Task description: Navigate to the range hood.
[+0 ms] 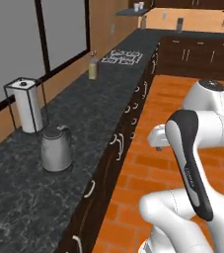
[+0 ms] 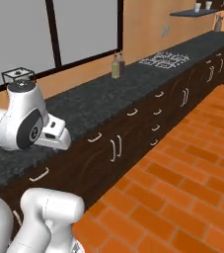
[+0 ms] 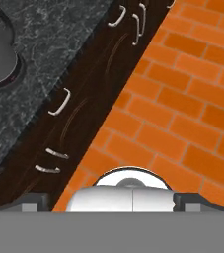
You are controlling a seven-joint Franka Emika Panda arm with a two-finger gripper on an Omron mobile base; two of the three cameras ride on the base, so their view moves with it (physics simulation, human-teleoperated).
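The range hood is out of view. The black cooktop (image 1: 124, 57) with white grates lies far down the dark stone counter (image 1: 84, 113), also seen as the cooktop (image 2: 164, 59) in the right base view; only the upper part of the wall above it is cut off by the frame. My arm is folded over the orange brick floor (image 1: 182, 99), beside the counter's dark drawer fronts (image 3: 84, 113). My gripper (image 3: 112, 201) points down at the floor next to those fronts; its fingertips (image 3: 32, 200) stand far apart with nothing between them.
On the counter stand a grey kettle (image 1: 56, 148), a paper towel holder (image 1: 27, 104) and a bottle (image 1: 93, 66). A dark-framed window (image 1: 49, 34) runs along the wall. A shelf (image 1: 132, 11) with cups hangs at the far corner, where more dark cabinets (image 1: 197, 54) close the room.
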